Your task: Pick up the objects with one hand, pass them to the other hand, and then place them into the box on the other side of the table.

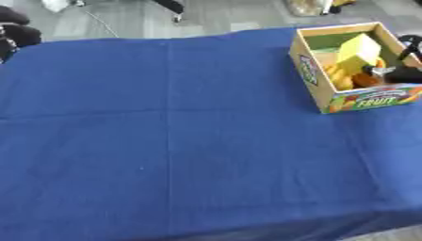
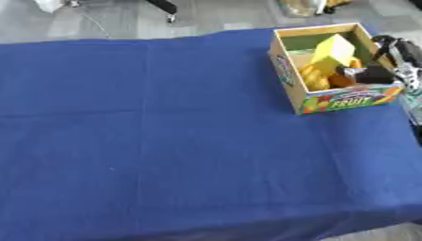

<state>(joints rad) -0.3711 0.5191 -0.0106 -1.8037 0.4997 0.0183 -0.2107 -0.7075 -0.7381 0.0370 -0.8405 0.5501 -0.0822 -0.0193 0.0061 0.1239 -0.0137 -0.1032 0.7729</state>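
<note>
A blue cloth [image 1: 165,141] is covering the worktop [image 2: 375,233], and the pale floor is showing past it at the near right corner. A wooden fruit box [image 2: 350,100] is sitting near the far right corner of the worktop, its printed front wall facing the near edge and reading "FRUIT". Inside the box, a yellow block-shaped object [image 2: 334,49] is leaning tilted above a heap of yellow and orange pieces [image 2: 317,77], which are too blurred to name more closely. The right robot hand [image 2: 371,74] is reaching in over the right wall of the box, its black fingers lying low inside, just beside the orange pieces and to the right of the yellow block; whether those fingers are curled round anything or spread wide cannot be told. The right arm [image 2: 404,59] is coming in from the right edge of the worktop, beside the box. The left robot hand [image 1: 15,29] is showing as dark rounded shapes off the far left corner of the worktop, and its fingers cannot be made out either.
</note>
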